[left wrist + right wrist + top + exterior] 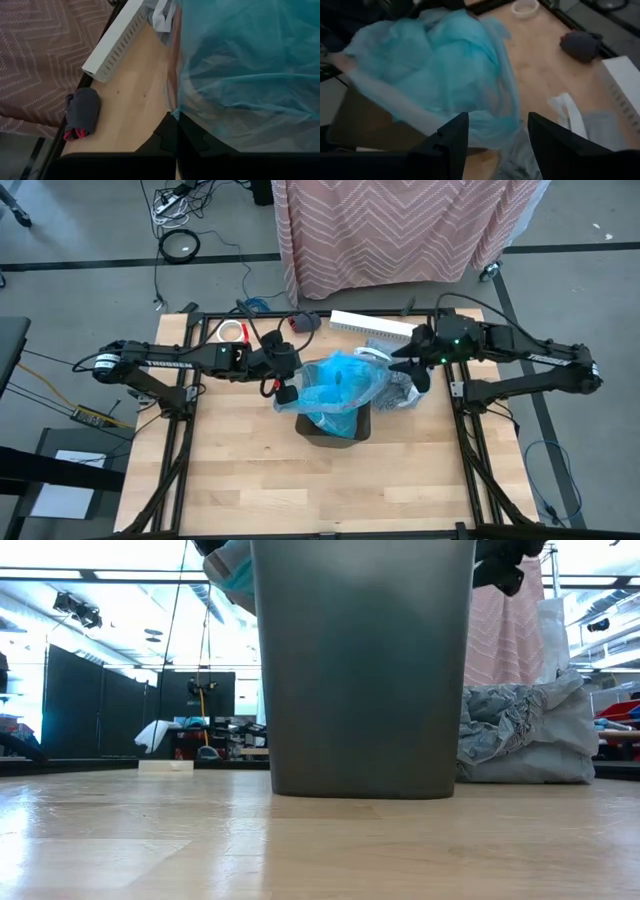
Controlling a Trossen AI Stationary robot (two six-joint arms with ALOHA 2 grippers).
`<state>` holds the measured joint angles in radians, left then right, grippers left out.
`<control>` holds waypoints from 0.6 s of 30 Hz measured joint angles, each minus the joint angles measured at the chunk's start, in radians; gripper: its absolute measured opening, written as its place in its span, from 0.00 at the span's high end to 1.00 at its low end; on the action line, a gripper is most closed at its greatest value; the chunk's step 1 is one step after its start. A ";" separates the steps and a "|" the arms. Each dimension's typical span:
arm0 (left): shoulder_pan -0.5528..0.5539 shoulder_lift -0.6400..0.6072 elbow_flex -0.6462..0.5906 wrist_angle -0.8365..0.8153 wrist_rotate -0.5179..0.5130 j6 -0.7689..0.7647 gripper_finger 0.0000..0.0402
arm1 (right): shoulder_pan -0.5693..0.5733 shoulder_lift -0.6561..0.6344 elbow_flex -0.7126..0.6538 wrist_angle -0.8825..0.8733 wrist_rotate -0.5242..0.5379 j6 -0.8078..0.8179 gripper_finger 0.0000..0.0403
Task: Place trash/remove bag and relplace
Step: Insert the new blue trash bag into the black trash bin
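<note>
Grey bag (405,388) lies crumpled, no clear axis; left jaws clamp blue bag (340,385); right jaws apart.

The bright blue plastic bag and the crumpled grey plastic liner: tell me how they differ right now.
The bright blue plastic bag is draped over the dark grey bin, while the crumpled grey plastic liner lies on the wooden table beside it. The left gripper is shut on the blue bag; no gripper holds the grey liner. Both are thin, wrinkled plastic.
</note>
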<state>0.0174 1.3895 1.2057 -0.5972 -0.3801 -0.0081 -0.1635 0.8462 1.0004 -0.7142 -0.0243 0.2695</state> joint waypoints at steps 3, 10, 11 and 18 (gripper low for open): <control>0.000 0.000 0.000 0.000 0.000 0.001 0.99 | 0.042 -0.010 0.000 0.067 0.002 -0.009 0.53; 0.000 0.000 0.000 -0.001 0.000 0.002 0.99 | 0.239 0.049 0.000 0.262 0.089 -0.155 0.53; 0.000 0.000 0.000 -0.002 0.000 0.002 0.99 | 0.273 0.068 0.000 0.269 0.125 -0.182 0.53; 0.000 0.000 0.000 -0.001 0.000 0.003 0.99 | 0.495 0.228 -0.001 0.281 0.383 -0.327 0.53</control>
<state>0.0174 1.3895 1.2057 -0.5983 -0.3802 -0.0055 0.3310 1.0746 0.9993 -0.4331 0.3589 -0.0574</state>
